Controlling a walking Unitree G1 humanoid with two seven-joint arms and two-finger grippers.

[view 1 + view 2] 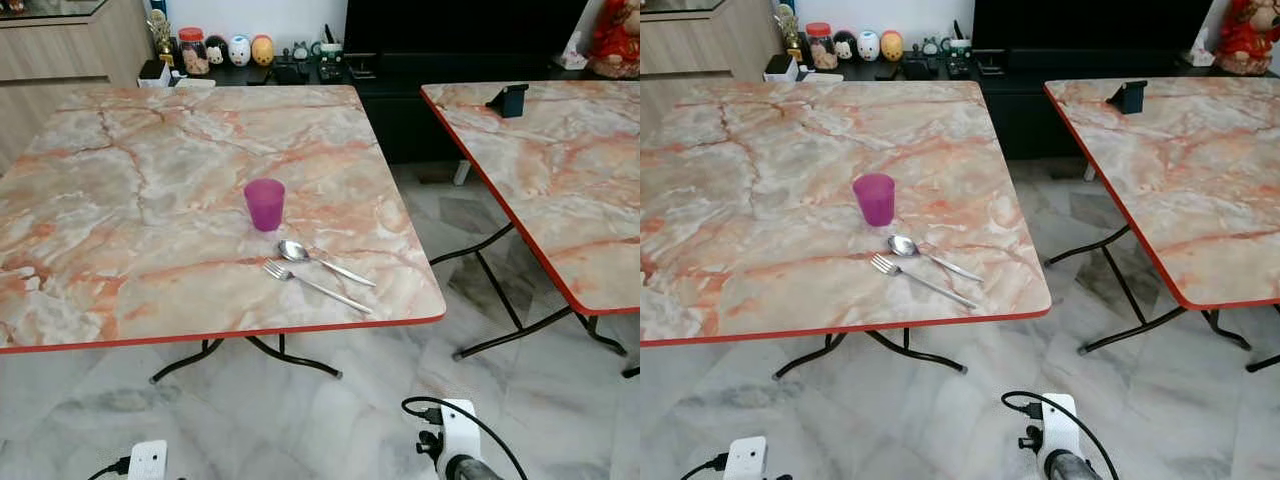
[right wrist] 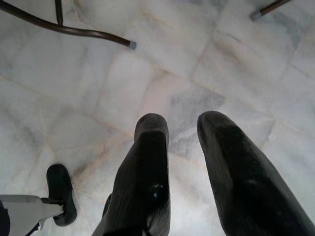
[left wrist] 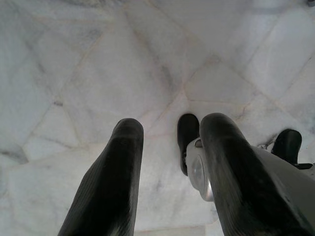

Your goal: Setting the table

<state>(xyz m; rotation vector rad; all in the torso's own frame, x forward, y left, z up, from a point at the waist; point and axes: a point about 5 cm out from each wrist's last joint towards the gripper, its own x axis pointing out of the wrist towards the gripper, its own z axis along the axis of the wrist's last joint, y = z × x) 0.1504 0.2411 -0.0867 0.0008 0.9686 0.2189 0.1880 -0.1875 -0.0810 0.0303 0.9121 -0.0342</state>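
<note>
A marble-patterned table with a red edge stands ahead, and on it sit 3 things, all toward its near right corner. A purple cup stands upright, set back from the near edge. Just nearer than the cup lies a spoon, its bowl pointing toward the left edge and its handle running toward the right edge. A fork lies just beside the spoon on the near side, roughly parallel to it, tines toward the left edge; the 2 are close but apart, and neither touches the cup. A second table of the same pattern stands well apart to the right, with a small dark stand near its far edge. Behind the tables, a dark cabinet carries jars and small figurines. Both arms hang low over the pale marble floor. The left pincer points down at the floor, its 2 fingers apart with nothing between them. The right pincer also points at the floor, near a table foot, its fingers apart and holding nothing.
</note>
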